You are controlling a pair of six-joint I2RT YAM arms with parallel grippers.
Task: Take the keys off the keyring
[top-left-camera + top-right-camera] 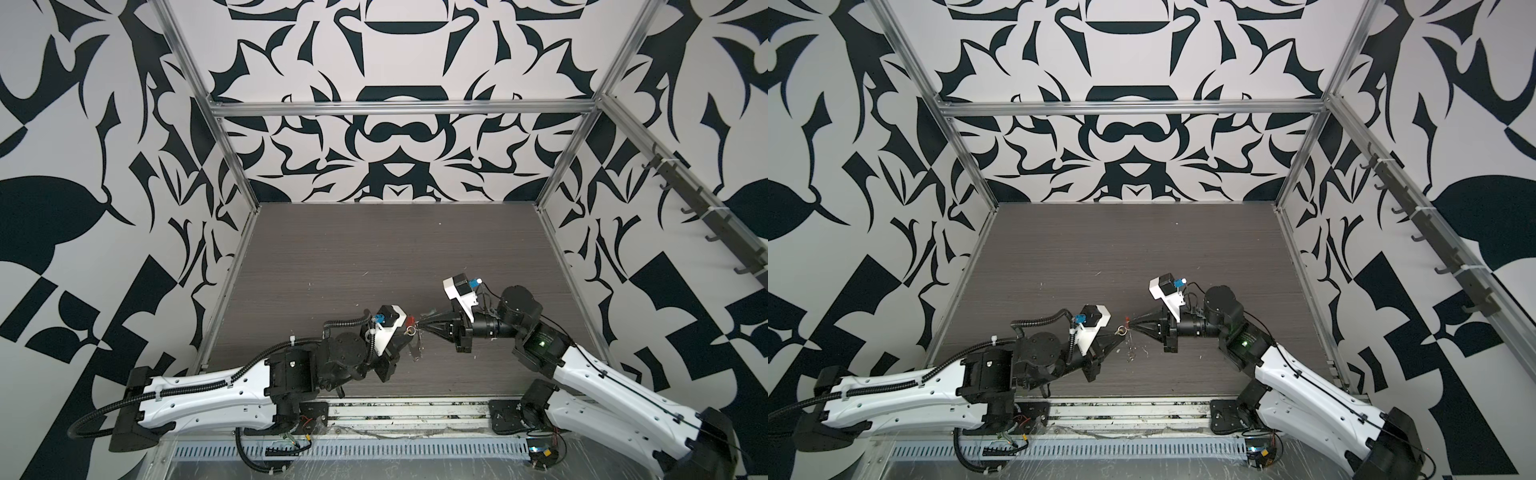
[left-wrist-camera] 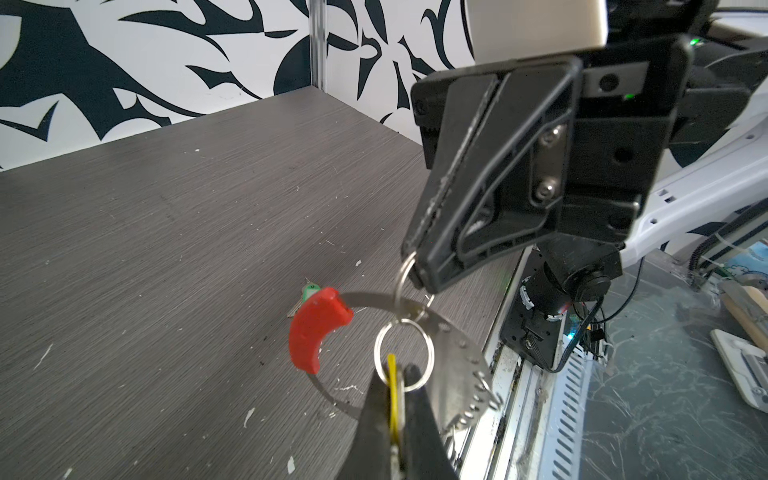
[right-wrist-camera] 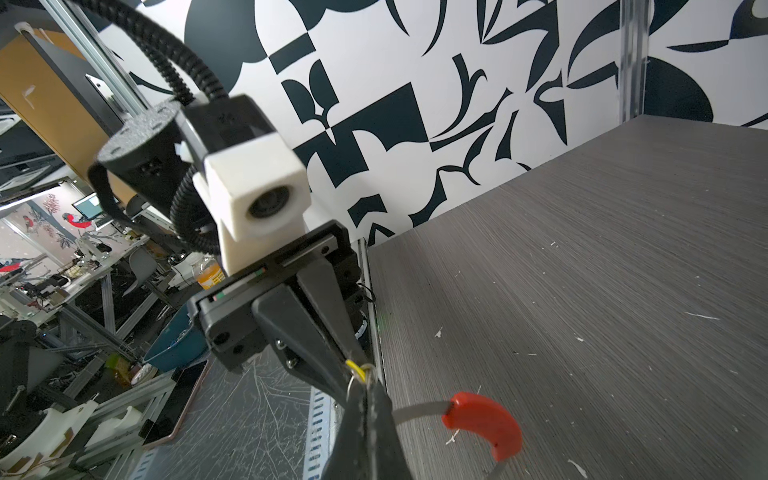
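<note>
Tabletop [image 1: 374, 257] grey, white-flecked, under keyring [image 2: 316, 328]; walls [image 1: 399, 137] patterned black-and-white.

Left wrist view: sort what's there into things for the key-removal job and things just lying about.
For the job:
keyring with red sleeve
yellow-tagged key, pinched in left gripper
green-tagged key, on the table
right gripper, shut on a small split ring

Lying about:
white flecks
bench clutter beyond the table edge

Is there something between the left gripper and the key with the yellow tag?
Nothing visible does: the left gripper is shut on that key's yellow tag, right next to its small ring.
</note>
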